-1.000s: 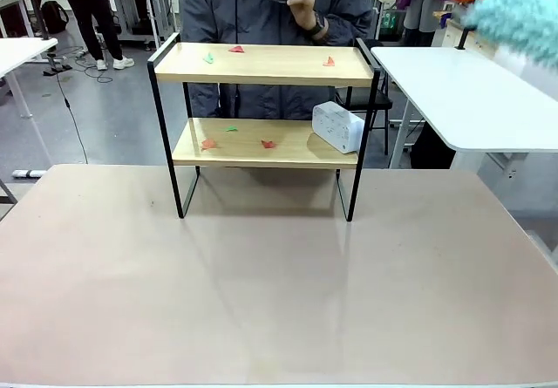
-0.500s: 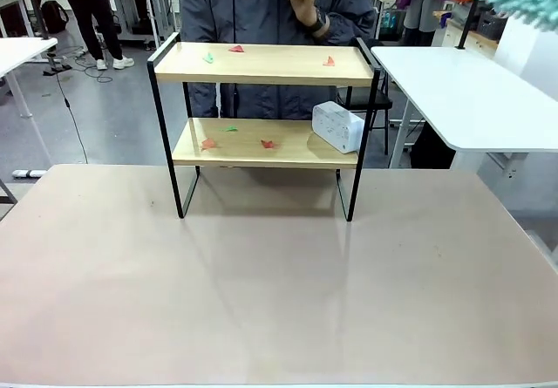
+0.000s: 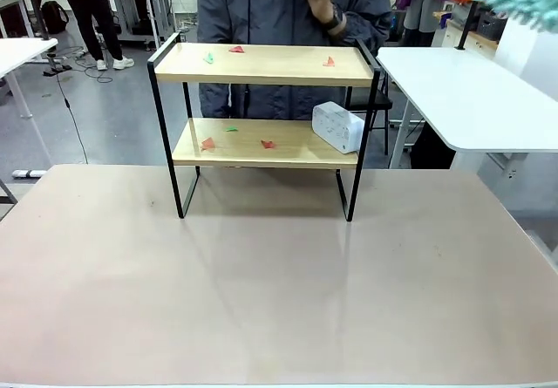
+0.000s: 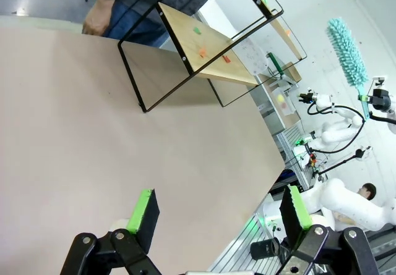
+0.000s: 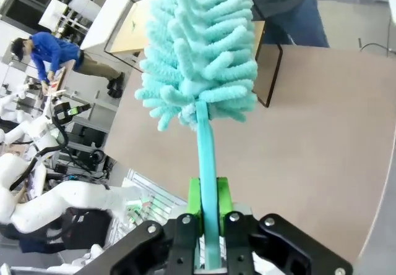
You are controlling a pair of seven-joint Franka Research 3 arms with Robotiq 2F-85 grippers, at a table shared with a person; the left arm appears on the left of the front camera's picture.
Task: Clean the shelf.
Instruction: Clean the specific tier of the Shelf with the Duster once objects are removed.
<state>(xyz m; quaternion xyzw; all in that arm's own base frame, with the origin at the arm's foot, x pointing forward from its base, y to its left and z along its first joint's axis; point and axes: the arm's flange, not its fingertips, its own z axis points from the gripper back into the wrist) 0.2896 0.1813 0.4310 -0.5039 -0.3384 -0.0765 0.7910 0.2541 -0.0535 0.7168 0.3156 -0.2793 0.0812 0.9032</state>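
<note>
Nothing is cleaned yet: the shelf (image 3: 270,65), at the table's (image 3: 261,301) far edge, carries small red and green scraps (image 3: 236,49), probably paper, on both boards. The right gripper (image 5: 207,202) is clamped on a teal duster (image 5: 201,46), up and right of the shelf, higher than a second ago. The left gripper (image 4: 218,206) gapes empty, well short of the shelf.

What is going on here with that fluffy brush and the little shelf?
A robot is set to dust the shelf. Its right gripper is shut on the handle of a teal duster, held high to the right of the shelf, not touching it. The left gripper hangs open over the table, holding nothing. Small red and green scraps lie on both boards, and a white box sits on the lower one. A person stands behind.
</note>
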